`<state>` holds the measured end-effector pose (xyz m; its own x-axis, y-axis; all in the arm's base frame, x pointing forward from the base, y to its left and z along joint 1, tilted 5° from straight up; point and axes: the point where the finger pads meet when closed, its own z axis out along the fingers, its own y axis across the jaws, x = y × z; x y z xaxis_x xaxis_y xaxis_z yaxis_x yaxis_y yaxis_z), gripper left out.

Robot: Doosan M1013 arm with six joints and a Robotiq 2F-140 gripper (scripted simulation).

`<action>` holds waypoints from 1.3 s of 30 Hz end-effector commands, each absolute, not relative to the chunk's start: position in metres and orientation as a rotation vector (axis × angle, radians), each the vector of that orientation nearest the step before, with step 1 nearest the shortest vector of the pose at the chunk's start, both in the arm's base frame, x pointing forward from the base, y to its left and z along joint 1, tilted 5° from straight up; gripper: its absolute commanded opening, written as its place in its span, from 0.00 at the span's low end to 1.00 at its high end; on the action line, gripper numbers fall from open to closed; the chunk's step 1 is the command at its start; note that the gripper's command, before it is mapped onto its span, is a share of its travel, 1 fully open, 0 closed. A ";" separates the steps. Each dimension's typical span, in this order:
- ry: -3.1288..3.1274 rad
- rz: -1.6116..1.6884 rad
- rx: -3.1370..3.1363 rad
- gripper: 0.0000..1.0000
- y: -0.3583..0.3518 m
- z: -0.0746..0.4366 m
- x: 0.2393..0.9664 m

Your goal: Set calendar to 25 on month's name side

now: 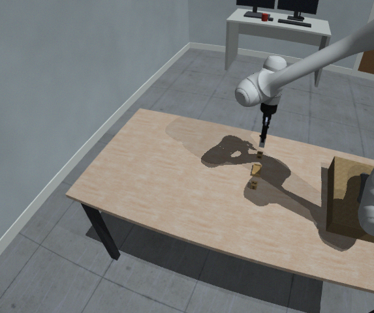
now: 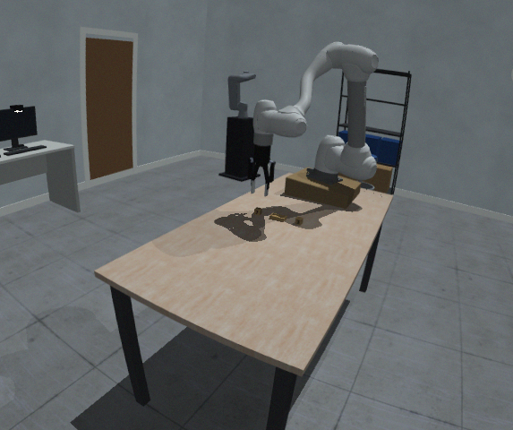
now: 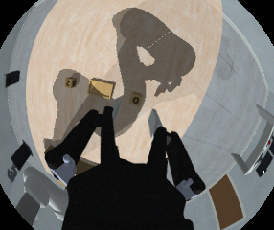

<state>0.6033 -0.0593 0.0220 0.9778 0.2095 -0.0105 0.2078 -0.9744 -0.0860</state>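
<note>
Hovering, gripper [image 1: 262,145] [image 2: 260,194] [image 3: 134,109] partly open, nothing held; 0-face cube [image 1: 260,154] [image 2: 258,210] [image 3: 136,99] below it on bench [image 1: 180,188] [image 2: 247,278] [image 3: 75,38], tray [image 1: 256,169] [image 2: 277,217] [image 3: 102,88] and other cube [image 1: 254,184] [image 2: 298,220] [image 3: 70,82] farther off.

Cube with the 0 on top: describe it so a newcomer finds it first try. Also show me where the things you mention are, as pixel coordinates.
On the wooden table [image 1: 166,188] [image 2: 247,278], find the shallow tray [image 1: 256,169] [image 2: 277,217] [image 3: 102,88] lying between two small cubes. The one you want [image 1: 260,154] [image 2: 258,210] [image 3: 135,99] is on the side nearer the end effector [image 1: 262,145] [image 2: 260,193] [image 3: 134,109]. Its top shows a lone 0; the other cube shows a 2.
</note>
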 end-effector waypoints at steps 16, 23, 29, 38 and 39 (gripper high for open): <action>-0.321 0.030 -3.040 1.00 -0.059 0.022 0.603; -0.428 0.025 -3.026 1.00 -0.049 0.023 0.603; -0.868 0.006 -2.930 1.00 -0.009 0.024 0.600; -1.343 -0.016 -2.746 1.00 0.037 0.026 0.592; -1.343 -0.016 -2.746 1.00 0.037 0.026 0.592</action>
<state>0.5933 0.0301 0.0256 0.6549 0.7549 0.0353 0.7551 -0.6519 -0.0691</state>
